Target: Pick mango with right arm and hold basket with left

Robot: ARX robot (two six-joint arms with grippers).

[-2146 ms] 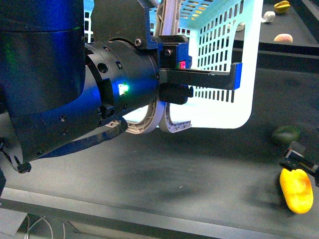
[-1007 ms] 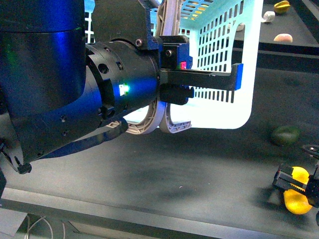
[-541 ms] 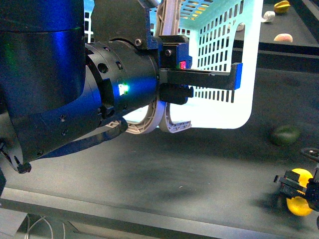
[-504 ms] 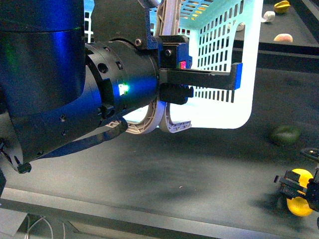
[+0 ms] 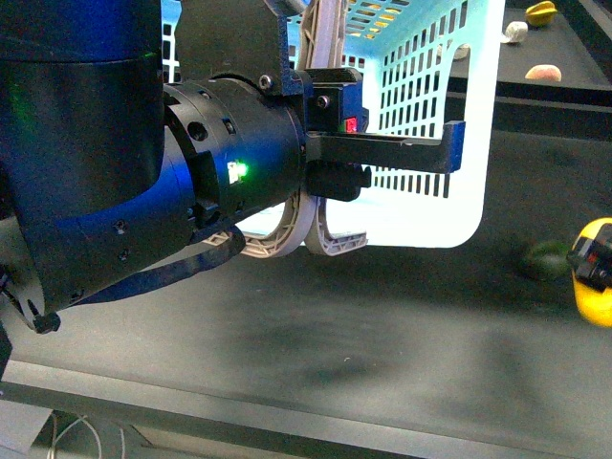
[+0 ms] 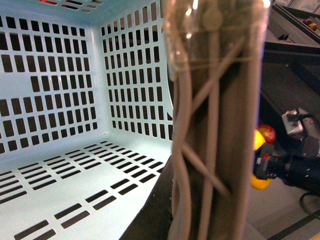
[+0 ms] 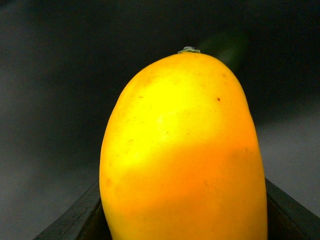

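Observation:
The light-blue basket (image 5: pixel 421 115) is held up above the dark table. My left arm (image 5: pixel 143 163), bulky and black with a green light, fills the left of the front view. Its gripper (image 5: pixel 314 228) has pale curved fingers shut on the basket's grey-brown handle (image 6: pixel 215 120), which stands close up in the left wrist view beside the basket's slotted inside (image 6: pixel 60 100). My right gripper (image 5: pixel 591 258) is shut on the yellow mango (image 5: pixel 599 301) and holds it above the table at the right edge. The mango fills the right wrist view (image 7: pixel 182 155) and shows small in the left wrist view (image 6: pixel 259 181).
A dark green fruit (image 5: pixel 547 260) lies on the table just left of the held mango. Small fruits lie at the back right: a yellow one (image 5: pixel 541 12), a white one (image 5: pixel 516 32) and a peach one (image 5: pixel 543 73). The table's front edge (image 5: pixel 287 426) runs below.
My right gripper closed on the mango on the table at the lower right and has lifted it up to the right edge. The left arm and basket have not moved.

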